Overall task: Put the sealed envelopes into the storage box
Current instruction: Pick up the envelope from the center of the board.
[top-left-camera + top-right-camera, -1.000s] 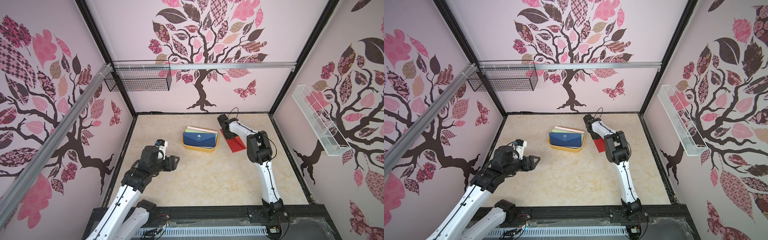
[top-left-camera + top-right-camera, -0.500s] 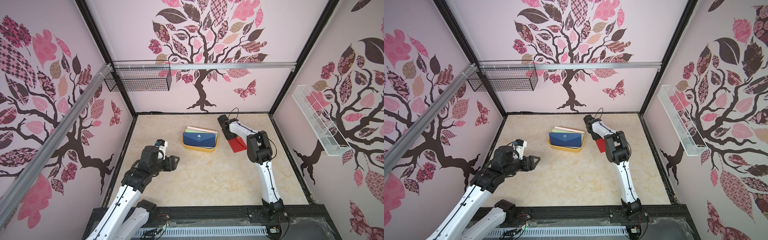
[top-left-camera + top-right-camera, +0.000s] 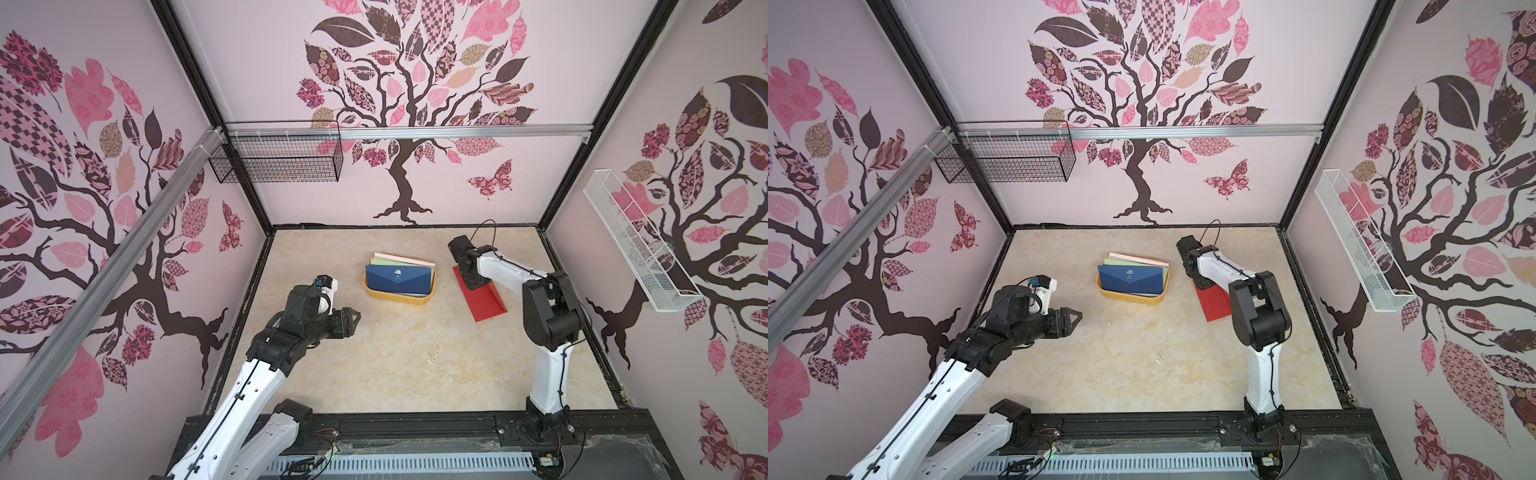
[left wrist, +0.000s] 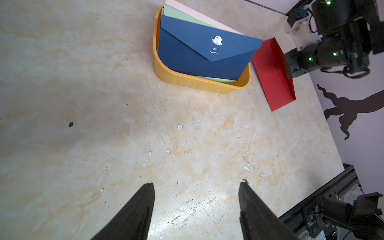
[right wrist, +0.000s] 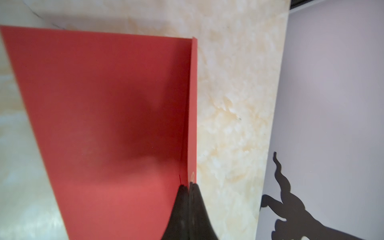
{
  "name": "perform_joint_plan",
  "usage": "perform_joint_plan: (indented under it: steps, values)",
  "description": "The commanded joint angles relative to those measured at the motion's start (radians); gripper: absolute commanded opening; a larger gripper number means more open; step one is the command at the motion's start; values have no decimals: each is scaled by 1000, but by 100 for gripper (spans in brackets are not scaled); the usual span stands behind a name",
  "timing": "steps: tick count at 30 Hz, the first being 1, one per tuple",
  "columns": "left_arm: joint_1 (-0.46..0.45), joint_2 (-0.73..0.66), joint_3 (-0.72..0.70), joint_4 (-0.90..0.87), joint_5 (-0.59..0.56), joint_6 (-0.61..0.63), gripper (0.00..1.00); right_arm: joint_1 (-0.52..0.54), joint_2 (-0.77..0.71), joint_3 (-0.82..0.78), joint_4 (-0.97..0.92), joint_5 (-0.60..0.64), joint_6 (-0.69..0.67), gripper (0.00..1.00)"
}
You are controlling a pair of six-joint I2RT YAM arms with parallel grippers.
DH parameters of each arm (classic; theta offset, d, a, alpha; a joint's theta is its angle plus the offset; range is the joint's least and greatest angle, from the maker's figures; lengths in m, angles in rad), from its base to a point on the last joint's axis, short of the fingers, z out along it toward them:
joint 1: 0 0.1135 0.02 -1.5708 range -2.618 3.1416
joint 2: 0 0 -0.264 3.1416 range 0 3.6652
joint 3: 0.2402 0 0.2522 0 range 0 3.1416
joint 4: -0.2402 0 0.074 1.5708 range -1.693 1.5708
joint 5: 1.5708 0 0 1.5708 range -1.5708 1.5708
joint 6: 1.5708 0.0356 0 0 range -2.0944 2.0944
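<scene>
The storage box (image 3: pixel 397 298) (image 3: pixel 1128 300) (image 4: pixel 197 83), a shallow yellow-orange tub, sits mid-table at the back. Several sealed envelopes lean in it, with a navy envelope (image 3: pixel 399 279) (image 3: pixel 1132 281) (image 4: pixel 199 56) in front and pale green and pink ones behind. A red envelope (image 3: pixel 485 302) (image 3: pixel 1217 305) (image 4: pixel 272 79) (image 5: pixel 104 124) lies on the table to the right of the box, one long edge curled up. My right gripper (image 3: pixel 474 286) (image 5: pixel 188 184) is shut on that raised edge. My left gripper (image 3: pixel 354 320) (image 3: pixel 1076 318) (image 4: pixel 197 184) hovers open and empty, left of and nearer than the box.
A black wire basket (image 3: pixel 282 160) hangs on the back-left wall. A white mesh tray (image 3: pixel 636 245) hangs on the right wall. Bare marble tabletop (image 3: pixel 415 357) lies between the arms, bounded by a black frame and the front rail (image 3: pixel 415 428).
The right gripper's jaws have closed onto the red envelope's raised edge. The right arm has risen a little and pulled the red envelope with it; the left arm and the other envelopes stay where they were.
</scene>
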Motion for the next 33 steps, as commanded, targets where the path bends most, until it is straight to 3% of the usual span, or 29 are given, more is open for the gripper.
perform_joint_plan:
  steps: [1,8,13,19,21,27,33]
  values:
    - [4,33,132,-37,8,8,69,23,-180,-118,58,24,-2,0]
    - [5,193,466,-211,-16,45,69,198,-431,-330,194,54,-152,0]
    - [11,282,654,-273,-32,64,71,363,-575,-470,419,158,-315,0]
    - [21,464,900,-334,65,76,74,539,-781,-700,723,41,-575,0]
    - [22,525,955,-354,150,76,74,599,-835,-754,786,9,-650,0]
    - [17,623,924,-312,477,48,70,733,-953,-888,932,-63,-879,0]
    - [-71,625,815,-361,463,114,68,827,-1013,-977,1051,-110,-1101,0]
